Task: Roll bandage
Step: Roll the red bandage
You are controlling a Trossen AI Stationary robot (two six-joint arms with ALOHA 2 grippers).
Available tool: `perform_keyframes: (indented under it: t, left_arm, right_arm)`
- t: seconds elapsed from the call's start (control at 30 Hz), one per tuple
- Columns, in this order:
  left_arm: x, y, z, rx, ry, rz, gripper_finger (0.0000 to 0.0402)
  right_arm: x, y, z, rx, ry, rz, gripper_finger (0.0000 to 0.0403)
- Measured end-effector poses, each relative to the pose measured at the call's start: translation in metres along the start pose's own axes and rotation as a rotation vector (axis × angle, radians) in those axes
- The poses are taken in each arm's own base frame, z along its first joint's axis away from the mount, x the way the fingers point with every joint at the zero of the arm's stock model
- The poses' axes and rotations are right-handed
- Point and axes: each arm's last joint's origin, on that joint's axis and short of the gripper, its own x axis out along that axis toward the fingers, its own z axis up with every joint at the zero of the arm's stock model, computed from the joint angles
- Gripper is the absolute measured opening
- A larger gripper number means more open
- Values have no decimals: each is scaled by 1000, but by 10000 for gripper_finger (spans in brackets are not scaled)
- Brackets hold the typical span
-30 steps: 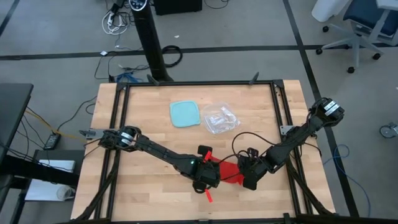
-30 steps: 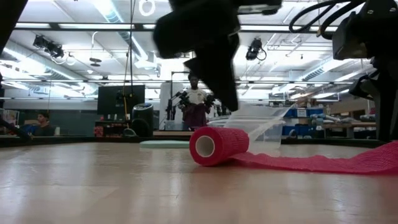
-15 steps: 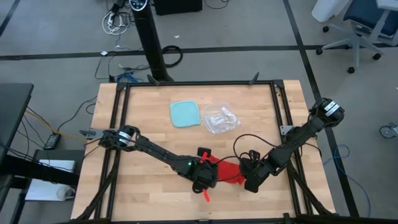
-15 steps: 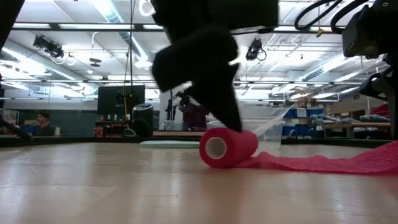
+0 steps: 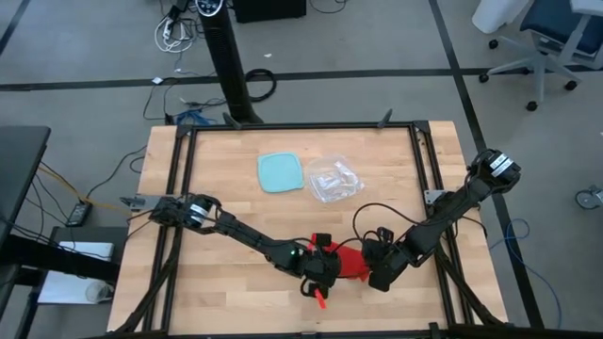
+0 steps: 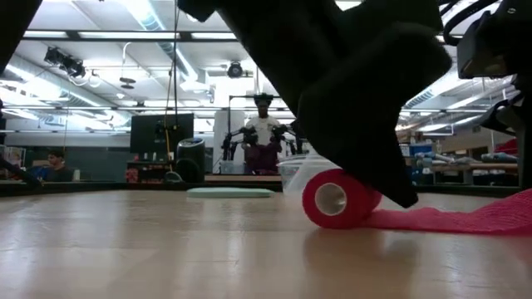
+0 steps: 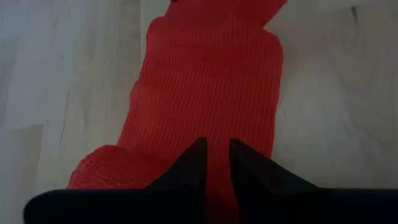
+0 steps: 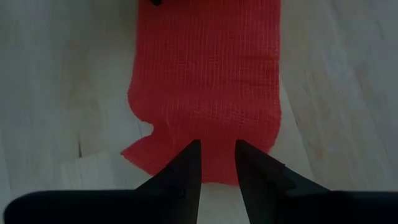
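**A:** Low view: bandage (image 6: 339, 199) is part rolled near the table's front, tail flat toward the right gripper (image 5: 379, 274). Thin, soft, light.

**B:** Grippers?

**A:** Both narrowly parted over fabric; you can't tell if the left gripper (image 5: 318, 278) pinches. Take the roll's sides.

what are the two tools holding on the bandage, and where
Right tool pins the flat loose end of the bandage to the table. Left tool presses on the rolled part. Neither clearly lifts it.
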Motion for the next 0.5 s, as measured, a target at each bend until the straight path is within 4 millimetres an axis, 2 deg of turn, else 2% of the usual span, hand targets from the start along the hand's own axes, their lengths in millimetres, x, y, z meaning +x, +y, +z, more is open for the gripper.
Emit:
perform_keyframes:
  t: [0.17,0.37,0.5]
  left_arm:
    - [-11,1,18,35,-28,-11,72]
    - [-47,8,59,76,-90,-3,72]
    - [-67,16,67,131,8,20,72]
  right_arm:
    - [0,-1,0,-1,-10,-13,98]
    - [-1,0,0,-6,-43,-28,98]
    - [-1,0,0,-7,-46,-28,98]
